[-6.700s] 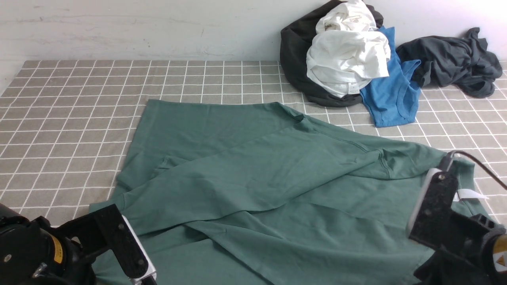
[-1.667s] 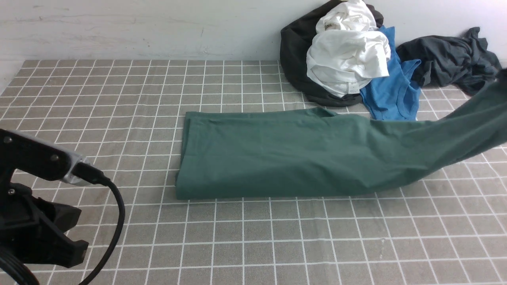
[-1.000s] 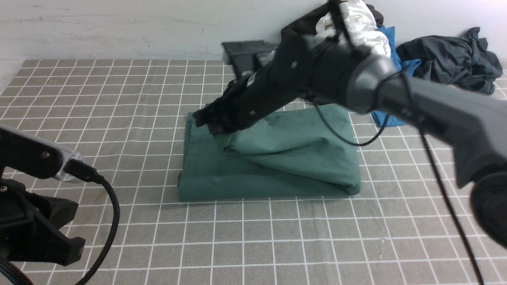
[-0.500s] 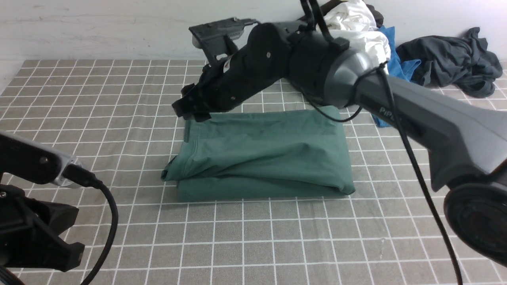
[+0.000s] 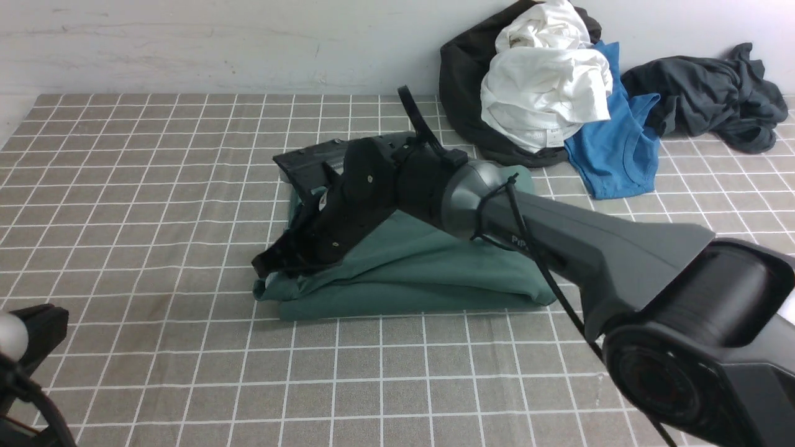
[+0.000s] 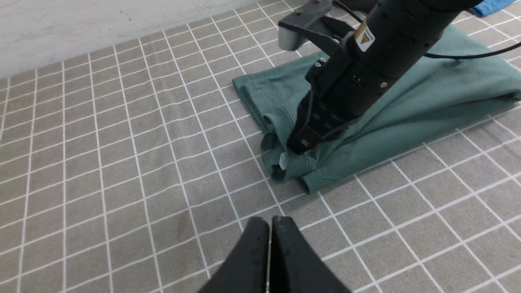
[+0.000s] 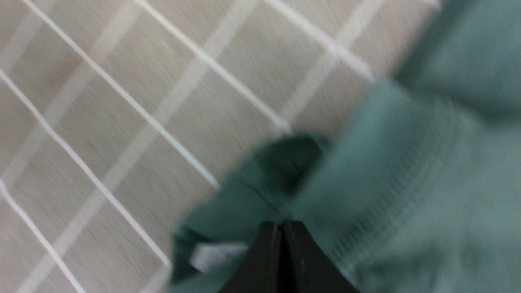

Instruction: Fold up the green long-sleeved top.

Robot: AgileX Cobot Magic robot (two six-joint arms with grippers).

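At the near left corner of the table (image 5: 155,186), the left gripper (image 6: 269,223) hangs well above the checked cloth, fingers pressed together and holding nothing. It is well apart from the green top (image 5: 435,267).

The right arm (image 5: 590,248) comes in from the near right corner and slants across to the top's left end. There the right gripper (image 5: 268,268) has its tips down on the bunched fabric, fingers pressed together. Whether any cloth is caught between them cannot be told.

The green top lies around the middle of the table, folded into a thick, rough rectangle of several layers. Its near edge is fairly straight and its right end is rounded. The upper layer is creased and slack. At the left end the layers do not line up: a loose lump of fabric sticks out past the fold, with a small white tag (image 6: 283,162) showing in it.

Along the far edge toward the right corner, against the wall, lies a heap of clothes: a black garment (image 5: 459,93), a white garment (image 5: 546,93), a blue top (image 5: 615,149) and a dark grey garment (image 5: 708,93).
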